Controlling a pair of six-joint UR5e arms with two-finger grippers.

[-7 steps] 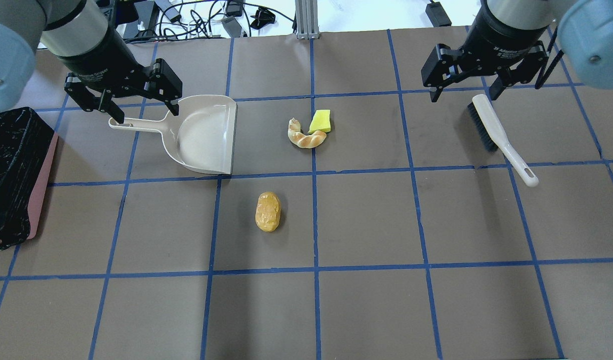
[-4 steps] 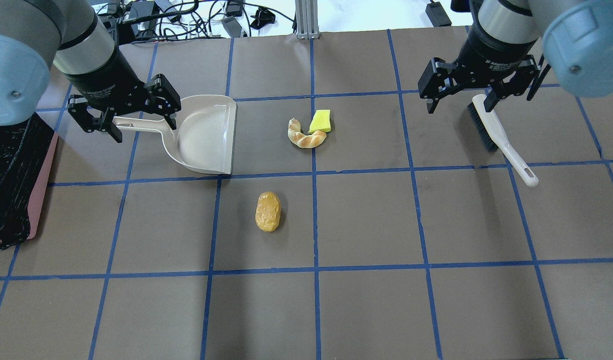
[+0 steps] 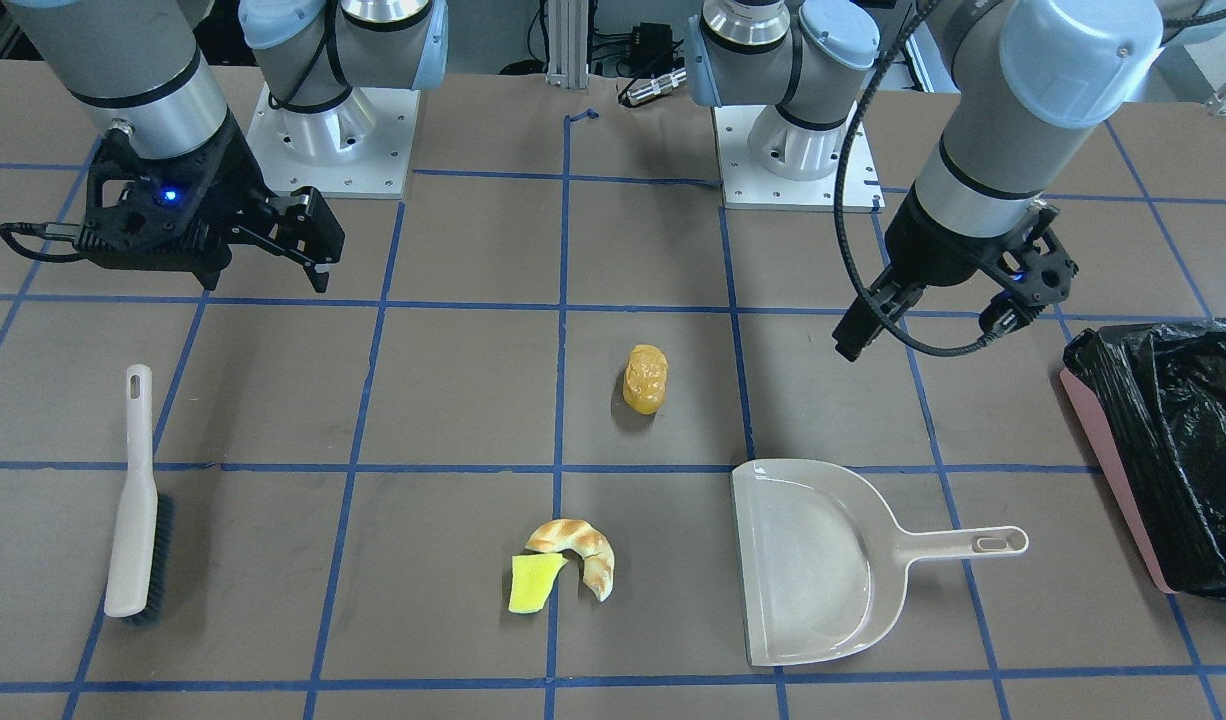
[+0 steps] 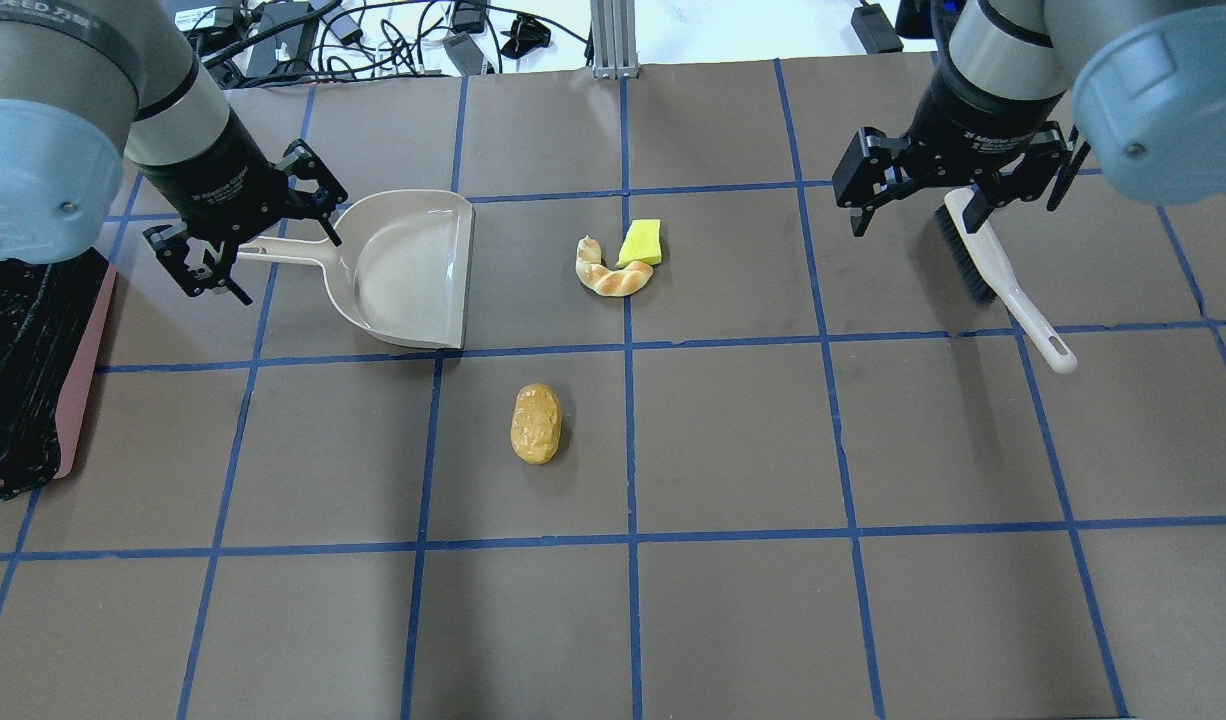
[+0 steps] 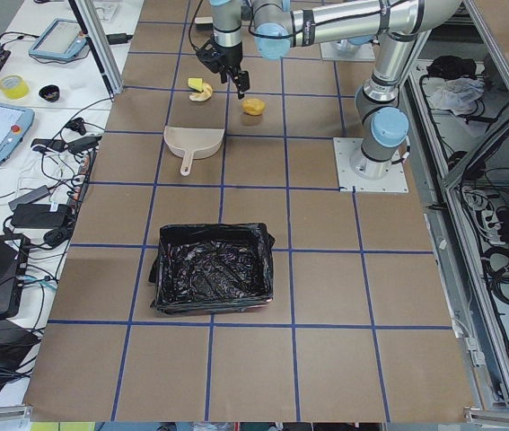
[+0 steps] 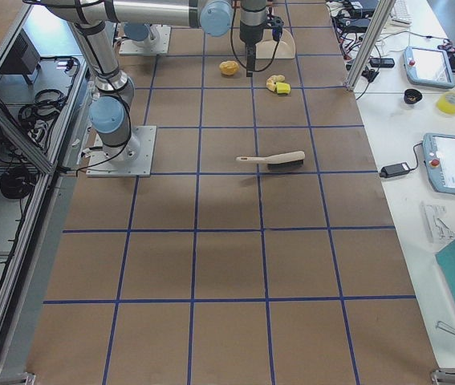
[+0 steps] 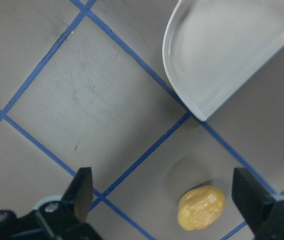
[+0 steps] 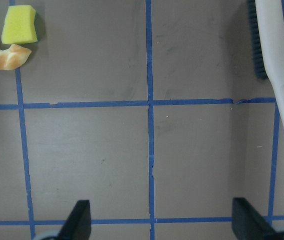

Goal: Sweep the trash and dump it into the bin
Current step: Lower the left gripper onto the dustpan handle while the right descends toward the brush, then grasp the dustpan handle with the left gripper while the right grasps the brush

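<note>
The golden-brown roll (image 4: 536,424) lies near the table's middle. The croissant piece (image 4: 606,275) and the yellow wedge (image 4: 640,243) touch each other farther back. The beige dustpan (image 4: 408,268) lies left of them, its handle pointing left. My left gripper (image 4: 263,250) is open and hovers over bare table near the dustpan without holding it. The white brush (image 4: 993,270) lies at the right. My right gripper (image 4: 918,215) is open and empty above the table, just left of the brush head. The pink bin (image 4: 23,350) with its black bag stands at the left edge.
The front-facing view shows the roll (image 3: 646,379), the dustpan (image 3: 813,560), the brush (image 3: 133,500) and the bin (image 3: 1173,450). The left wrist view shows the dustpan's corner (image 7: 227,50) and the roll (image 7: 201,207). Cables lie beyond the table's far edge.
My left gripper has come down and turned over bare table near the dustpan. My right gripper has come down a little. Both stayed open. The objects have not moved.
</note>
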